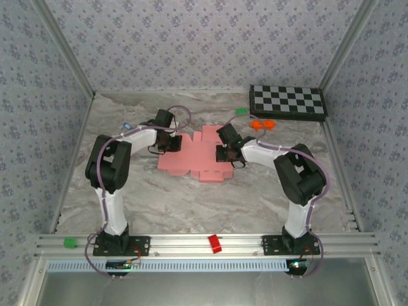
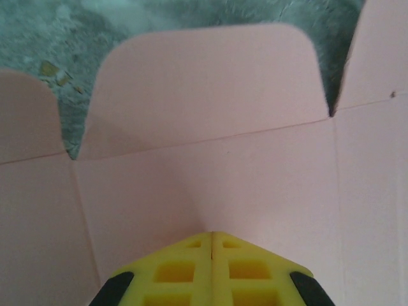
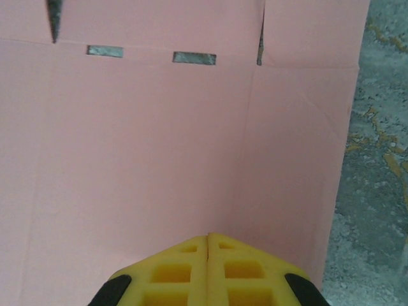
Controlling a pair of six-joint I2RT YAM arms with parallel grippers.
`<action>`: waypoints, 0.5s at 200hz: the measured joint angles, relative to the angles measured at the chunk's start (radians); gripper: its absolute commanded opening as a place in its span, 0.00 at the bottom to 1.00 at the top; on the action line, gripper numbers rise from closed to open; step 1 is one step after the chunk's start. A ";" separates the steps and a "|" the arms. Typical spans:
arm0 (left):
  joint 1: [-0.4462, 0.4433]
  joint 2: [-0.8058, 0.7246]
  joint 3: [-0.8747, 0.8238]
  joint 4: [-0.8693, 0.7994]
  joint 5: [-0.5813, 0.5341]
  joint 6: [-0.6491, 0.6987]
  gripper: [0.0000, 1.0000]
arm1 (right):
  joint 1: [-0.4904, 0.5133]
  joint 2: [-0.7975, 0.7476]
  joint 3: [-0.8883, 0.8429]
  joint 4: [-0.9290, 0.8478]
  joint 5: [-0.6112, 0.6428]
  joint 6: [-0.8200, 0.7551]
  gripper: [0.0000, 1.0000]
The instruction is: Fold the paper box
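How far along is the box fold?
Done: nothing visible. The paper box is a flat pink die-cut sheet on the table, and its rounded flap is not raised.
In hand: the left gripper and right gripper are both shut, tips down at opposite side panels, holding nothing.
Left: every crease, wall and flap, probably ending with tabs tucked into the slots.

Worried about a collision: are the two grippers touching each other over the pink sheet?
Apart. The top view shows the left gripper and right gripper on opposite sides of the paper box, bare pink card between them.
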 measured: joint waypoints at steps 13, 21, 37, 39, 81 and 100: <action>0.000 0.000 -0.011 0.007 0.000 0.003 0.01 | 0.000 0.016 0.000 0.002 0.000 0.007 0.00; -0.001 0.000 -0.020 0.019 0.000 0.003 0.00 | 0.000 0.027 0.001 0.004 0.000 0.011 0.00; -0.003 -0.018 -0.051 0.048 -0.005 0.000 0.01 | 0.000 0.043 0.023 0.000 0.000 0.015 0.00; -0.003 -0.020 -0.055 0.051 -0.006 -0.002 0.01 | 0.000 0.046 0.025 0.001 0.000 0.016 0.00; -0.037 -0.150 -0.237 0.109 -0.060 -0.060 0.02 | -0.005 0.109 0.111 -0.011 0.007 0.017 0.01; -0.080 -0.217 -0.319 0.123 -0.084 -0.100 0.03 | -0.007 0.134 0.145 -0.017 0.007 0.010 0.01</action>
